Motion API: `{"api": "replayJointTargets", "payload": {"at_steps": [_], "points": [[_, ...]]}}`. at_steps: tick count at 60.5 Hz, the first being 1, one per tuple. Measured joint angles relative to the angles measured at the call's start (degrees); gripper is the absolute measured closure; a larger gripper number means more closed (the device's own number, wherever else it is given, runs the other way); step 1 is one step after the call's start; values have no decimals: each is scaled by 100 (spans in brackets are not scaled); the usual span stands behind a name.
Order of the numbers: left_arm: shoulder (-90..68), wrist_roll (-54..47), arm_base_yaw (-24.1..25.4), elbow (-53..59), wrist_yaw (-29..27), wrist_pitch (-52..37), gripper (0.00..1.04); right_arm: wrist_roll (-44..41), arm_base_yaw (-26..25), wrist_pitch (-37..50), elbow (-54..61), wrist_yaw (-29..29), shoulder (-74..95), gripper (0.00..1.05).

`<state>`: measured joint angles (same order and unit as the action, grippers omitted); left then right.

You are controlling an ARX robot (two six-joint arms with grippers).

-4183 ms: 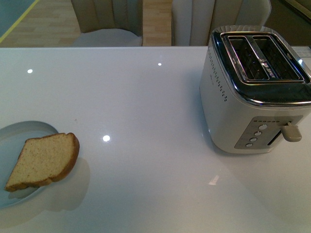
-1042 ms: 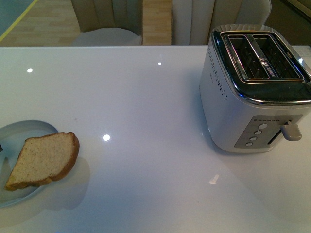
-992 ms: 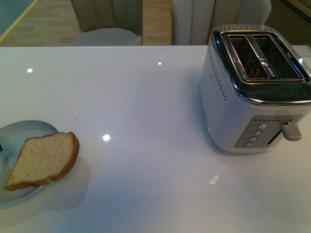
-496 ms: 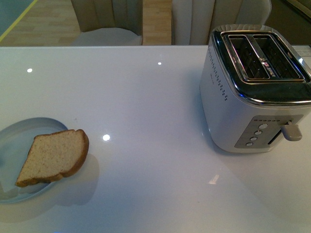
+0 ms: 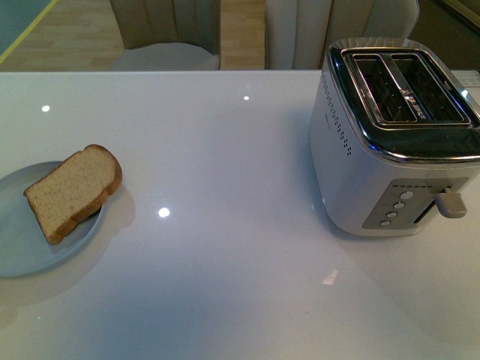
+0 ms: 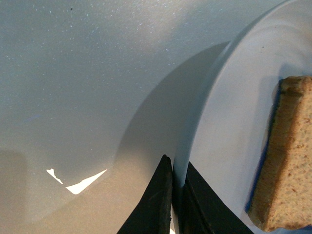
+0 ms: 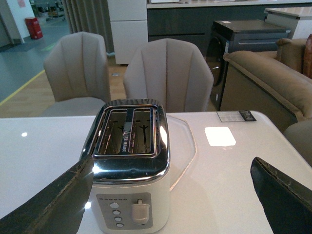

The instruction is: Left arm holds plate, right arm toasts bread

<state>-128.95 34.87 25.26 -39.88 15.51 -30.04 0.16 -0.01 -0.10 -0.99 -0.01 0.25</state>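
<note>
The pale blue-grey plate (image 5: 30, 247) is at the table's left edge, lifted and tilted, with the bread slice (image 5: 71, 191) leaning on its far-right rim. In the left wrist view my left gripper (image 6: 176, 195) is shut on the plate's rim (image 6: 214, 112), one black finger (image 6: 155, 204) on each side, with the bread (image 6: 287, 161) close by. The left arm does not show in the front view. My right gripper (image 7: 170, 195) is open and empty, its fingers (image 7: 53, 202) spread wide, facing the white two-slot toaster (image 7: 129, 165) from a distance.
The toaster (image 5: 397, 142) stands at the right of the white glossy table (image 5: 225, 150), slots empty, lever (image 5: 450, 204) up. Beige chairs (image 7: 168, 73) stand behind the table's far edge. A card (image 7: 236, 116) lies near the far right edge.
The plate with the bread has risen and tilted and shifted away from me. The bread has slid toward the plate's far-right rim. The toaster has not moved.
</note>
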Motion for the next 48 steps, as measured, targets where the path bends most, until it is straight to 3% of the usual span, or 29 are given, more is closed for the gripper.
{"api": "replayJointTargets", "payload": {"at_steps": [17, 48], "points": [[1471, 345, -542, 116, 407, 581, 102, 0, 0, 0, 0, 0, 0, 9], [3073, 859, -3014, -678, 656, 1985, 102, 0, 0, 0, 0, 0, 0, 9]]}}
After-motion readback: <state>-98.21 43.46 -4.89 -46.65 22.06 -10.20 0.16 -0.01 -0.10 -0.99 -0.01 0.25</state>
